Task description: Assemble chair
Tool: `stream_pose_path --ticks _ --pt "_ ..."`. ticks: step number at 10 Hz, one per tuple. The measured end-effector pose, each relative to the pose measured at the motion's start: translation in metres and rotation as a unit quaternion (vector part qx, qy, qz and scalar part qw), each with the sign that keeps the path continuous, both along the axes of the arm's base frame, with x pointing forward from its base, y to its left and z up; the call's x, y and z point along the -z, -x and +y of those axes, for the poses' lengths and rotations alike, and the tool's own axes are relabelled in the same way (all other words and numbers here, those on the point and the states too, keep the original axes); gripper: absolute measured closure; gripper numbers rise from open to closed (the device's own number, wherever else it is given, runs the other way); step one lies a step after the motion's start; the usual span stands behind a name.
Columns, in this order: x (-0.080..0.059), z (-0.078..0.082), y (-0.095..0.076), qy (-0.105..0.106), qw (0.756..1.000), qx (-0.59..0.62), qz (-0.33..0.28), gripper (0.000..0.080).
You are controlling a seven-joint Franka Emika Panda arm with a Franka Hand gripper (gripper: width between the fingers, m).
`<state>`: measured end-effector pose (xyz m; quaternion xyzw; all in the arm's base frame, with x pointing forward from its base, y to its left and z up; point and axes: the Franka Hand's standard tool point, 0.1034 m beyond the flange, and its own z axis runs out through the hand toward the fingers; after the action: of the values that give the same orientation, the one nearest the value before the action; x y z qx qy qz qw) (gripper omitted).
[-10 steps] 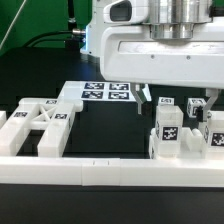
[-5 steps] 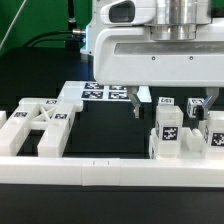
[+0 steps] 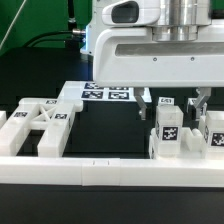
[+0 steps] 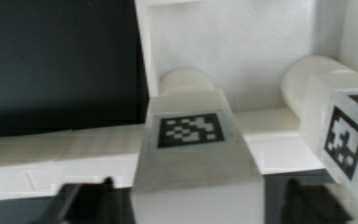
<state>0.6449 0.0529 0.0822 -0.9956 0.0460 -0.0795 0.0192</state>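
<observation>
Chair assembly, seen from my remote station: the claw (image 3: 171,104) hangs with its jaws spread wide and an upright white piece between them, over the cluster of white parts to the exterior view's right of the marker board (image 3: 106,93). An upright chair piece (image 3: 168,131) stands on the bench (image 3: 105,135) nearer the camera than the marker board. In the wrist view the tagged piece (image 4: 194,140) lying in the gap between the two dark fingertips (image 4: 80,203) looks to me like that same part. A neighbouring chair piece (image 3: 214,130) stands just beside it, farther from the marker board. A flat chair piece (image 3: 36,124) lies on the marker board's other side, towards the exterior view's left, behind the border rail (image 3: 100,170).

I judge the step in hand to be a pickup. To do it well I would centre the piece in the gap, come straight down so that neither jaw clips the neighbour, and close on the flat sides below the flat top, squarely, so it does not twist.
</observation>
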Motion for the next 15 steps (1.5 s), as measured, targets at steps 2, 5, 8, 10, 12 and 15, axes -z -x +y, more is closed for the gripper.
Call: stream_pose_path --ticks 2,5,8,10,12,15 --pt "0.0000 0.0000 -0.0001 -0.002 1.000 0.013 0.000 0.0514" --pt "0.0002 -0.0015 0.0000 -0.024 0.991 0.131 0.004 0.0514" --pt "0.0003 -0.0050 0.0000 -0.054 0.960 0.276 0.010 0.0514" --pt "0.0004 -0.0067 0.0002 -0.069 0.928 0.365 0.014 0.0514" --pt "0.0007 -0.0073 0.0009 -0.087 0.871 0.484 0.021 0.0514" --pt "0.0011 -0.0096 -0.0009 -0.095 0.801 0.589 0.046 0.0514"
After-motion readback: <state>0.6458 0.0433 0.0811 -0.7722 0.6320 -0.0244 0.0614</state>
